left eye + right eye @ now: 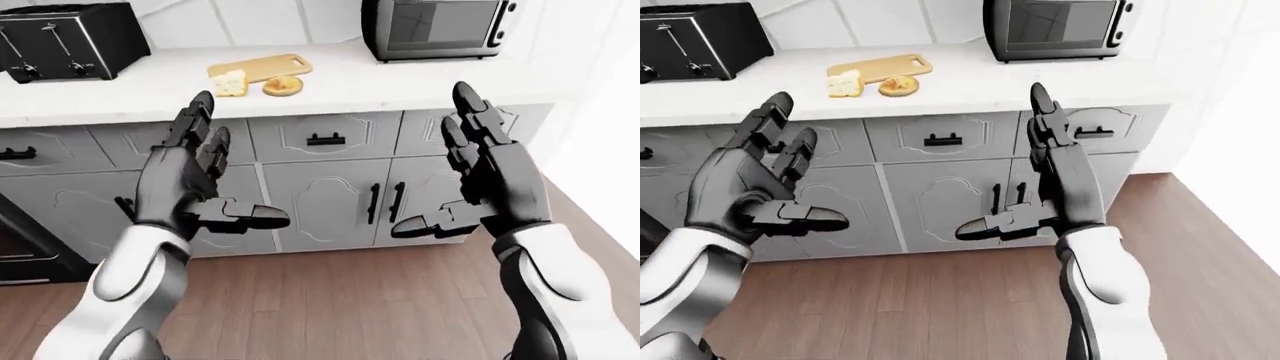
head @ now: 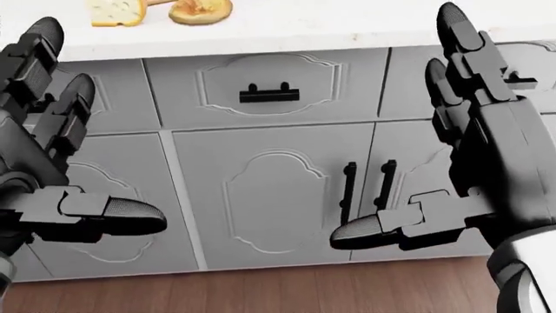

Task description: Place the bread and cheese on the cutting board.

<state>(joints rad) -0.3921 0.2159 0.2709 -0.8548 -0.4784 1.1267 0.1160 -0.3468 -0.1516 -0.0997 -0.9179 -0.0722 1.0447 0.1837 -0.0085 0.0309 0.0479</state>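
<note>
Where cheese (image 1: 231, 82) sits, cutting board (image 1: 262, 66) lies diagonal.

No readable text or labels; appliance fronts possibly too small.

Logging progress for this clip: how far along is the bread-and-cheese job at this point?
Nothing is placed yet. The cheese and bread lie on the white counter, at the near edge of the cutting board; whether either overlaps it is unclear. The left hand and right hand are raised, open and empty, below counter height in front of the cabinets. Both pick-ups and both placements remain.
</note>
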